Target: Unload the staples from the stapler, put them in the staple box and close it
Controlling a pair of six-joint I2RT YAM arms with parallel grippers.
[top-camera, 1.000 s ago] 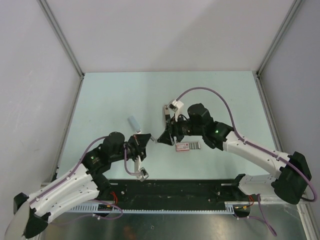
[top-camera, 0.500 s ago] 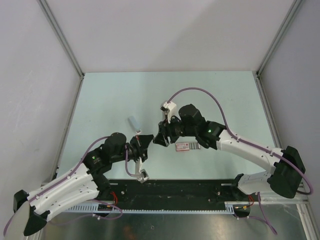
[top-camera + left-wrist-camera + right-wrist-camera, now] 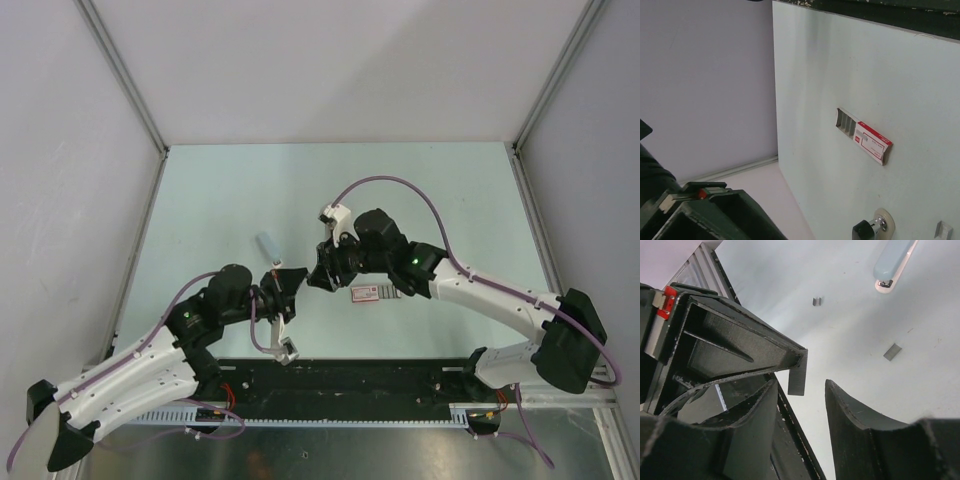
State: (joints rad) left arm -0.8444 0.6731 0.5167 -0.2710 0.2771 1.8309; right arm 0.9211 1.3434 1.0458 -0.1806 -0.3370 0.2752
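Two hands sit nose to nose over the pale green worktop (image 3: pixel 220 200); the small, elongated, pale-topped stapler (image 3: pixel 895 262) lies apart from both, flat on the surface a little beyond my left hand (image 3: pixel 799 356) and well clear of the flat red-and-grey cardboard packet (image 3: pixel 865 142). I judge the stapler light and rigid, and its smooth rounded top likely to skate out of a pinch on the crown; I would take it across its long sides near the middle, leaving the metal-tipped end free. It looks light enough to slide if nudged, so one hand should pin it while the other works.

In looks it is a slim bar with rounded ends; it reads blue-grey along the top in the right wrist view and creamier at the end, with a glint of metal and a dark patch there; its base I cannot make out.

My left hand is closed, pinching at its tips what I take to be a short, flat grey strip (image 3: pixel 797 377) of staples; my right hand (image 3: pixel 800 386) has its jaws parted and grips nothing, the strip's lower end hanging in the gap without touching either finger; two loose staple bits (image 3: pixel 892 351) lie on the worktop near the stapler.
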